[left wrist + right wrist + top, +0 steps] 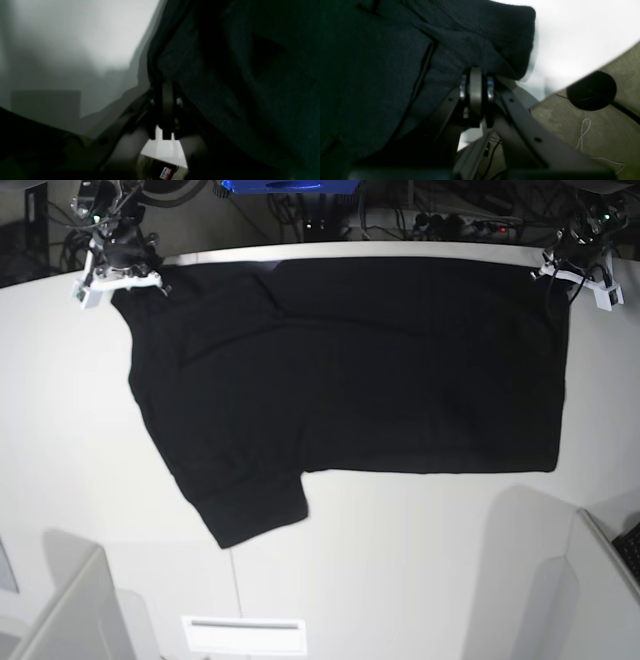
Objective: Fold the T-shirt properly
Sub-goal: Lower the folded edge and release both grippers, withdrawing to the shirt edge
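Spanning the white desk (400, 530), the T-shirt (350, 370) is held with its far edge raised, sleeve toward 7 o'clock. Cables (440, 222) crowd the 12 o'clock edge. Left claw (572, 272) and right claw (125, 272) each pinch a far shirt corner.

T-shirt (380, 370): black matt knit cloth, stitched hem | table (400, 560): smooth white, faint sheen | right gripper (476, 75): dull grey metal, dark plastic
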Robot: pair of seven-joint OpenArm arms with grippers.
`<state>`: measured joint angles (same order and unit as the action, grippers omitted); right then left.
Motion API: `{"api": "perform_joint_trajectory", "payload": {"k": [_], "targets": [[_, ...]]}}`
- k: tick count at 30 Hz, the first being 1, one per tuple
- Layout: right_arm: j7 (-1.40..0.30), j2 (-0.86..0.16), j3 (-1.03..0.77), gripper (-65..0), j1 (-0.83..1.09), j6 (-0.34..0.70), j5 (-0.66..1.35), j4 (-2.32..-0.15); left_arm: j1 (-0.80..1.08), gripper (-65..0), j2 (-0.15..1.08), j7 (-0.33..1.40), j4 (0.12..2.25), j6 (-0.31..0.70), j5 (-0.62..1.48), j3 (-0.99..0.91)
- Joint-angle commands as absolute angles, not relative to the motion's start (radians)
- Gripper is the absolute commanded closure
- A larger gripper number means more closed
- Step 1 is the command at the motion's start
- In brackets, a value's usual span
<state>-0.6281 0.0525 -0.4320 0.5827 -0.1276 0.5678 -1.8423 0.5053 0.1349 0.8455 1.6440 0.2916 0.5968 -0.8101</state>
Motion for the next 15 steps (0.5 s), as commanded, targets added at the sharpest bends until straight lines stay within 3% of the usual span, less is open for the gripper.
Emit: {"api": "perform_joint_trajectory", "payload": {"k": [1,12,13,14,15], "targets": [[-0.615,0.047,-0.435,0.0,0.595,-0.127,0.564,-1.862,0.521,0.0,0.147,0.843,1.659,0.292,0.591,-0.819],[-0.615,0.047,-0.435,0.0,0.595,-0.127,0.564,-1.862,0.555,0.0,0.145,0.84,1.661,0.292,0.595,-0.82],[-0.615,0.047,-0.435,0.0,0.595,-0.127,0.564,-1.862,0.556,-5.4,0.145,0.84,1.662,0.292,0.595,-0.82],[-0.615,0.047,-0.435,-4.7,0.595,-0.127,0.564,-1.862,0.556,-12.8,0.145,0.84,1.667,0.292,0.595,-0.82],[-0.615,0.047,-0.435,-13.2,0.595,-0.127,0.564,-1.863,0.556,-20.4,0.145,0.84,1.67,0.292,0.595,-0.832]]}}
